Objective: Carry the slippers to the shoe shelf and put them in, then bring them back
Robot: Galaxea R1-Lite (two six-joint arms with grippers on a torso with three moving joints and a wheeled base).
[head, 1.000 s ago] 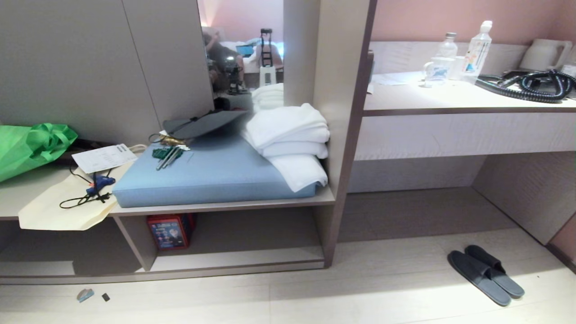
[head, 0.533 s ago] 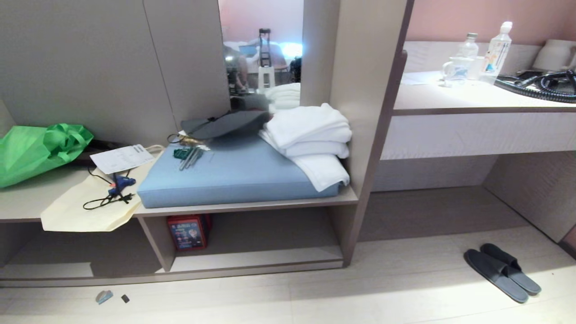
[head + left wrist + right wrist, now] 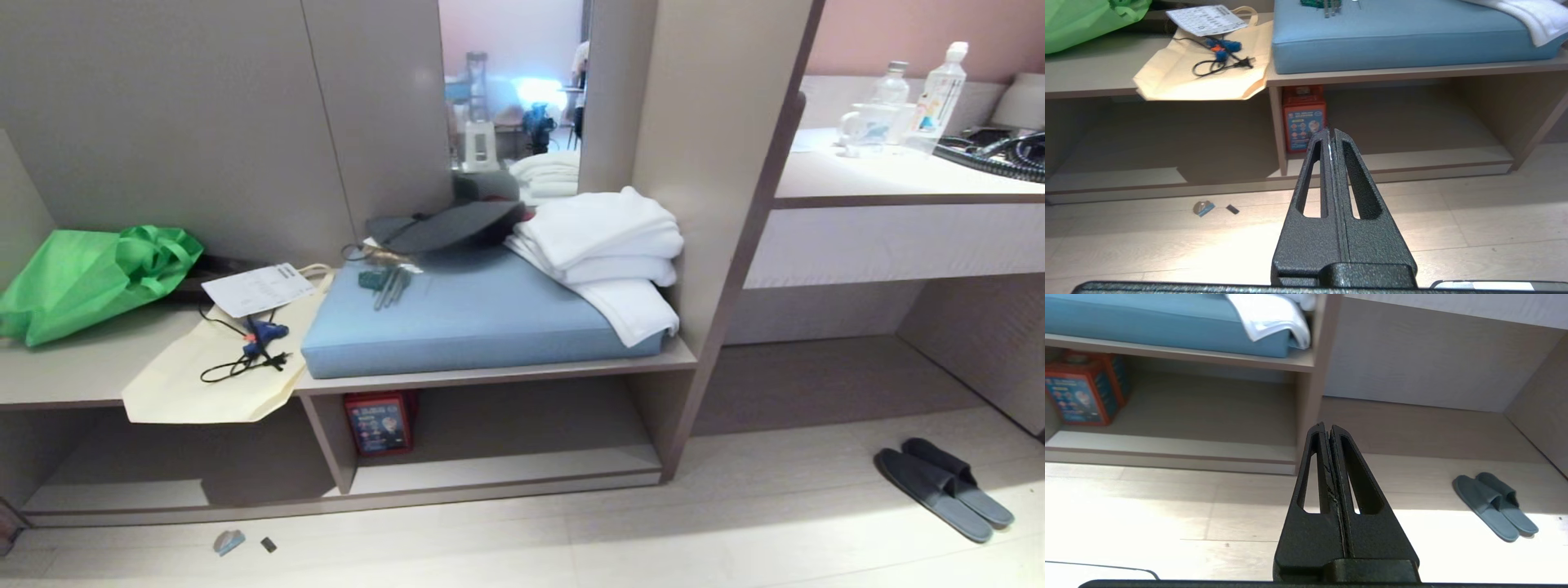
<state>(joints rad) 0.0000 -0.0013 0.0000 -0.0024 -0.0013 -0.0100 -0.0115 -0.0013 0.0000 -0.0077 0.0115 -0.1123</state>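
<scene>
The task is at its very start, as far as can be judged. The slippers (image 3: 944, 488) lie side by side on the pale floor (image 3: 735, 523), in front of the open recess under the desk and well to the right of the shoe shelf (image 3: 506, 441). That cubby, under the blue seat cushion (image 3: 482, 318), holds only two red boxes (image 3: 377, 422) standing at its left end against the divider; the rest of its floor is bare. So nothing has been picked up, carried or placed, and every step is left: reach the slippers, grasp them, put them in the cubby, then return them.

Neither arm appears in the head view. The left end effector (image 3: 1332, 136) has its jaws pressed together with nothing between them, pointing toward the cubby and the red boxes. The right end effector (image 3: 1327, 430) is likewise closed and empty, aimed at the bench's upright side panel, with the slippers off to one side and well apart from it.

The head view best shows the table top (image 3: 82, 367): the folded white towels (image 3: 604, 245) on the cushion, a green bag (image 3: 90, 278) and a cream tote bag (image 3: 204, 376). The left wrist view misses the slippers entirely; the right wrist view shows them together with the cubby's right end. Small scraps (image 3: 1203, 207) on the floor before the bench show best in the left wrist view.
</scene>
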